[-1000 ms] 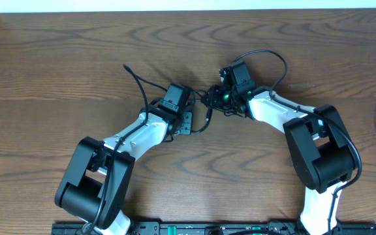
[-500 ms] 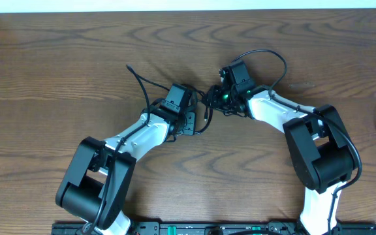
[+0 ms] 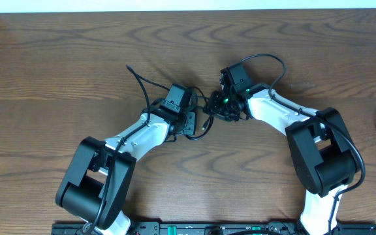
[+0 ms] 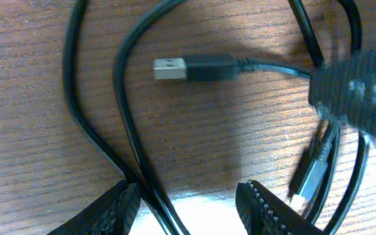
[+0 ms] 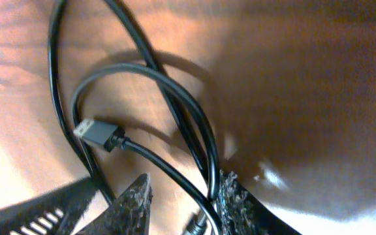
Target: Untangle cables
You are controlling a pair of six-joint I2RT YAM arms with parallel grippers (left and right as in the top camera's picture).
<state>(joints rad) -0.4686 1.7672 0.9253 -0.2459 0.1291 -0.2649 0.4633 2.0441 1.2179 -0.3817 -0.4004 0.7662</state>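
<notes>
– Two arms, the left arm (image 3: 142, 134) and the right arm (image 3: 273, 114), lean in nose to nose at the middle of the surface (image 3: 57, 52). The black cable (image 4: 119, 78) sits bunched right between them.

– What have the left fingers (image 4: 109, 212) got?

– Nothing clamped! They stand well apart, and two strands of the cable cross on the wood in the gap, close to one finger. Beyond them a USB plug (image 4: 172, 67) lies flat, its metal end toward the left of that wrist view.

– Any other plug there?

– Yes, a smaller plug (image 4: 309, 179) off to the right, blurred, in among more strands.

– Over to the right fingers (image 5: 132, 205), then.

– There's a narrower gap there. Cable strands run down into it, one hard against a finger, but I cannot tell whether the fingers pinch it or only straddle it. Loops curl across the wood just ahead, and a grey plug (image 5: 96, 134) rests inside one of them.
</notes>
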